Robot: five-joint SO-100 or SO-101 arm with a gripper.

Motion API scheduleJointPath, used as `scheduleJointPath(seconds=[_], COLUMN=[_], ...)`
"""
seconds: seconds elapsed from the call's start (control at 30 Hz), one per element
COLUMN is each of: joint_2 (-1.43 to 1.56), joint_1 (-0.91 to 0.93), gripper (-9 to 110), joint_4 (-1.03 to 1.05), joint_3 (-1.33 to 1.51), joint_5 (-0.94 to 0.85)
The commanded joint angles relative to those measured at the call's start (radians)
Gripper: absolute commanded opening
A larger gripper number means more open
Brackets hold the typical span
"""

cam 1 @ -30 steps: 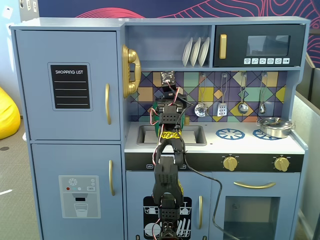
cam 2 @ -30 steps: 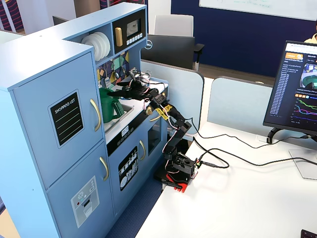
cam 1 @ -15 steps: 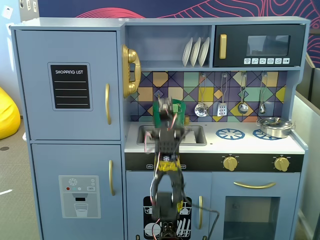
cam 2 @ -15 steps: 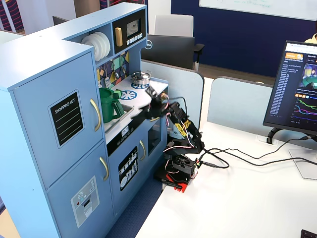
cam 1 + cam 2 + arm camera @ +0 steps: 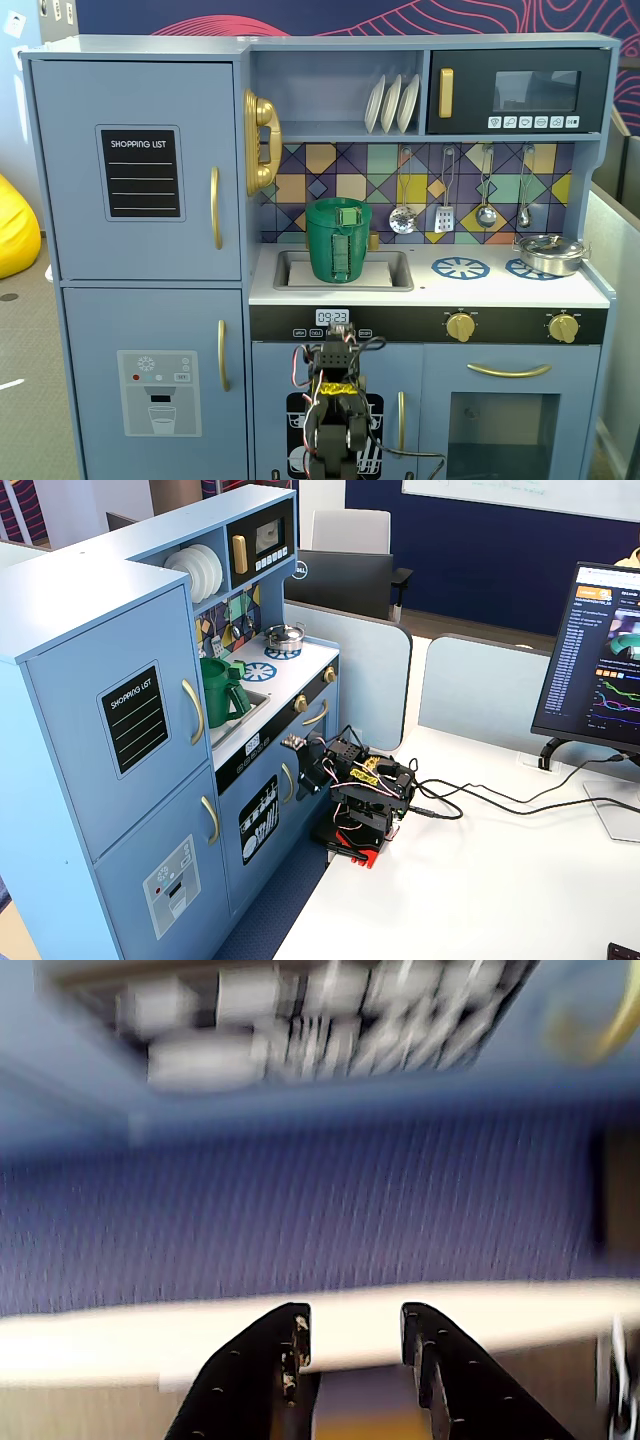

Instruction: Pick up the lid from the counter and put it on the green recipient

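Toy kitchen (image 5: 140,250), pale blue, is filling a fixed view, and its white counter (image 5: 430,290) is running from the fridge side to the right end. The arm (image 5: 335,420) is sitting folded low in front of the cabinet, below the counter's front edge and roughly under the sink (image 5: 385,265). The green recipient (image 5: 338,250) is standing upright in the sink at the counter's left end, with its lighter strap handle facing the front edge. A steel pot (image 5: 550,253) is resting near the counter's right rear corner, well apart from the recipient. The lid (image 5: 338,213) is apparently lying flat on the recipient's mouth, its small raised tab showing pale green at the centre, and no other green disc is showing on the bare counter. The tab is too small to tell which way it is running. The gripper (image 5: 355,1325) is showing in the wrist view as two black fingers standing apart with nothing between them, against a blurred blue panel and a pale band. The lid is lying up and beyond the gripper, over the front edge towards the left end. Judged from this, the placing is looking already done, leaving no reach outstanding.
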Motion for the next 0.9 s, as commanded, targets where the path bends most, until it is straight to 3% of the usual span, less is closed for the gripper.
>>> scheduleJointPath(seconds=[0.0, 0.2, 0.87], joint_2=[0.04, 0.04, 0.041], joint_1=[-0.02, -0.035, -0.032], gripper=[1, 1, 2], joint_4=[0.107, 0.371, 0.382], joint_3=[0.018, 0.018, 0.018], joint_5=[0.069, -0.029, 0.038])
